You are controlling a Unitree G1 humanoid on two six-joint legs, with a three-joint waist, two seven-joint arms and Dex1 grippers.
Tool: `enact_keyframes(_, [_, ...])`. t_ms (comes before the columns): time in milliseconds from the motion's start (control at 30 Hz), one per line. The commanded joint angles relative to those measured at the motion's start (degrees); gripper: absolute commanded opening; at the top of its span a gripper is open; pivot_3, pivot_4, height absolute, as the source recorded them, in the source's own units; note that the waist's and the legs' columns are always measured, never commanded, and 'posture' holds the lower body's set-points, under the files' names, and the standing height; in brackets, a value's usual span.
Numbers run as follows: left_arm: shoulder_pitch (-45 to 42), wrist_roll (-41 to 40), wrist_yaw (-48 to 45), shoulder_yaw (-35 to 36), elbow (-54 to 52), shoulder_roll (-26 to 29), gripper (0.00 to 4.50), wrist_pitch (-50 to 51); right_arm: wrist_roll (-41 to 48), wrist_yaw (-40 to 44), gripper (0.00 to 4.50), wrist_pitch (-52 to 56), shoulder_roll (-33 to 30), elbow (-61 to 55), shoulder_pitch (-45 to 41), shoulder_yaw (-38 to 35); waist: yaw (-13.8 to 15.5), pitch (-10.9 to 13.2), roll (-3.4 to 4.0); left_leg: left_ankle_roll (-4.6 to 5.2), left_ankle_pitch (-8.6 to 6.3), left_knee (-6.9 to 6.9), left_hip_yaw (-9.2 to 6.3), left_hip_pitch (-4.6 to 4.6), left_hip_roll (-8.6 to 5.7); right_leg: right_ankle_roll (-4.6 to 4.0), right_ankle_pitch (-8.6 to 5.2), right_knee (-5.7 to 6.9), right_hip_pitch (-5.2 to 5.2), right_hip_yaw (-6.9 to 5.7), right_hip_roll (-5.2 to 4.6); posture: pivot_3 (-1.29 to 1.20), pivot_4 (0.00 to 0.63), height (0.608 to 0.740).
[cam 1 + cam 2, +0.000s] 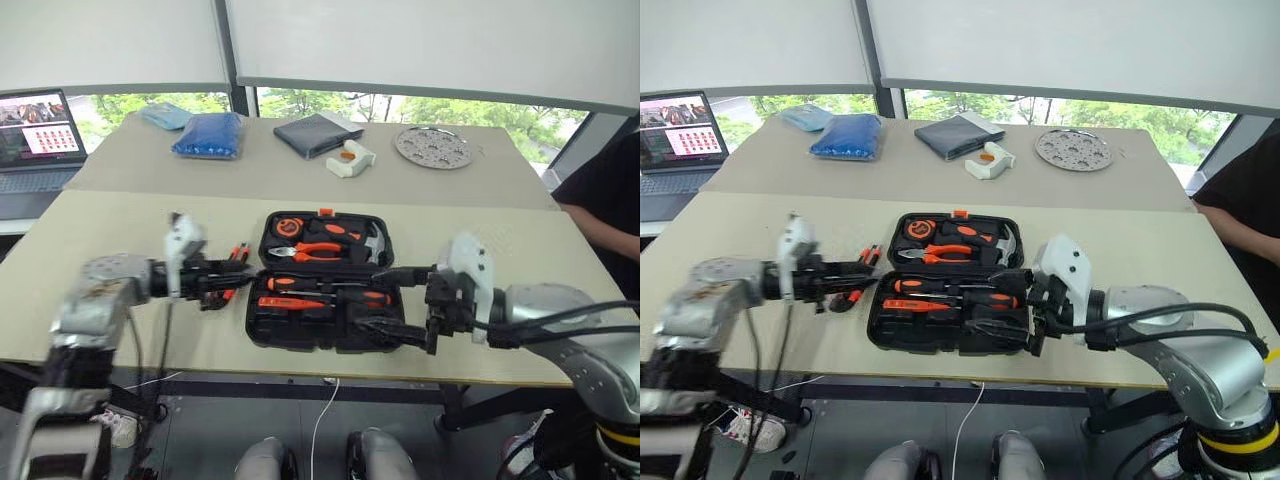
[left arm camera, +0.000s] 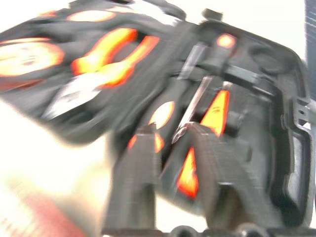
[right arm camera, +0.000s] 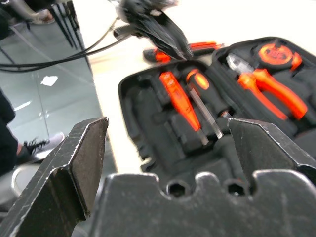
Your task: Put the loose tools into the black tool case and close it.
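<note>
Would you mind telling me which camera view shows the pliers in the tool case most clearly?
The left eye view shows the pliers whole and sharp in the tool case. The right eye view matches it. The right wrist view shows them obliquely; the left wrist view blurs them.

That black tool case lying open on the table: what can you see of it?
The black tool case looks like moulded plastic with rounded corners. It lies open and flat near the table's front edge. The far half holds pliers, a tape measure and a hammer; the near half holds two screwdrivers. An orange latch sits on its far rim.
</note>
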Motion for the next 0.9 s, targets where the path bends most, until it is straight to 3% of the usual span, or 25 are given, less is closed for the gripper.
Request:
enact_keyframes(33, [12.0,-0.9,5.4,11.6,-7.5,2.3,3.34,3.3,-1.0,3.6,4.5,-2.9,0.3,1.3,-2.3,1.8,0.0,0.0,0.01,-0.03,-0.02,-0.02,0.0,0.03,0.0,0.0,-0.01,0.0,0.0,0.01,-0.04,0.0,0.15,0.718])
enact_keyframes(133, [16.8,-1.4,8.1,14.1,-11.8,2.8,4.43,5.1,-2.2,5.5,4.5,-4.1,0.5,2.7,-3.4,3.3,0.8,0.0,0.0,-0.09,-0.06,-0.04,-0.01,-0.02,0.0,0.01,-0.02,-0.04,0.0,-0.08,-0.13,0.0,0.15,0.718])
enact_keyframes(333, [12.6,-2.9,16.4,10.2,-16.9,2.1,4.47,14.3,-4.3,7.7,4.5,-5.8,1.2,4.4,-5.0,5.2,2.3,0.0,0.01,-0.62,-0.35,-0.04,-0.05,-0.04,-0.12,-0.01,0.0,-0.05,0.0,-0.17,-0.48,0.0,0.15,0.718])
enact_keyframes(567, [-2.2,-1.8,23.4,-3.8,-15.3,1.3,4.47,25.4,-5.8,6.7,4.5,-6.3,2.0,3.0,-3.6,5.2,2.0,0.0,0.0,-0.64,-0.3,-0.08,0.01,-0.04,-0.18,0.04,0.05,0.07,0.0,-0.18,-0.1,0.0,0.15,0.718])
enact_keyframes(900, [-15.5,8.0,28.1,-19.4,6.7,-5.1,4.47,20.3,-6.5,1.9,4.5,-5.6,1.9,-2.0,0.7,2.6,1.5,0.0,-0.02,-0.29,-0.02,-0.08,0.1,0.01,-0.17,-0.02,-0.06,0.12,-0.01,-0.15,0.19,0.0,0.15,0.718])
